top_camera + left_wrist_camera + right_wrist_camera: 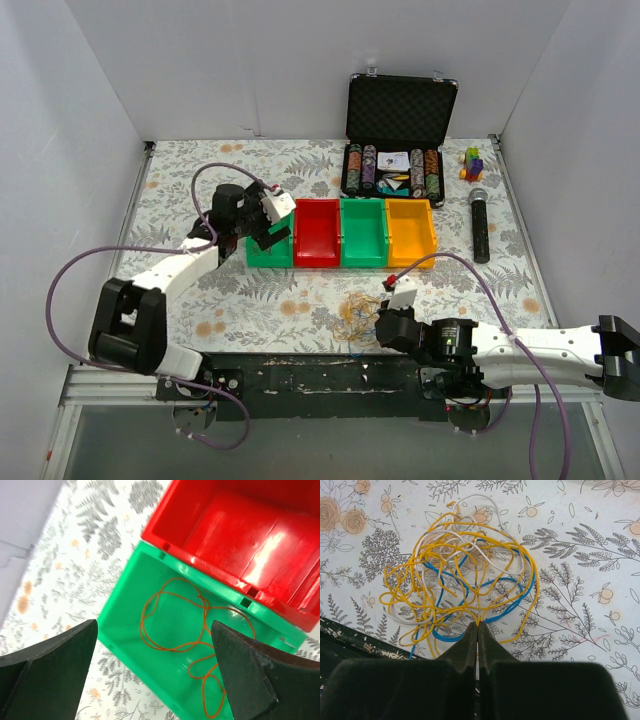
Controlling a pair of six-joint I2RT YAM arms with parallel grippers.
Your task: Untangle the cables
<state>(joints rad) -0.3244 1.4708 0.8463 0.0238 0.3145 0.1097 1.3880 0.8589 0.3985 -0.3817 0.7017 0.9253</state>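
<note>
The cables (460, 575) are a loose tangle of thin yellow, white and blue strands lying on the floral table near its front edge; the tangle also shows in the top view (353, 315). My right gripper (478, 624) is shut on a yellow strand at the near side of the tangle, and it shows low over the table in the top view (375, 322). One orange cable (175, 630) lies looped inside the leftmost green bin (120, 630). My left gripper (154, 624) is open and empty above that bin, and shows over it in the top view (265, 237).
A row of bins stands mid-table: green (258, 256), red (317, 262), green (363, 262) and orange (412, 260). An open black case of poker chips (395, 170), a microphone (479, 225) and small toy blocks (471, 162) are at the back right. White walls enclose the table.
</note>
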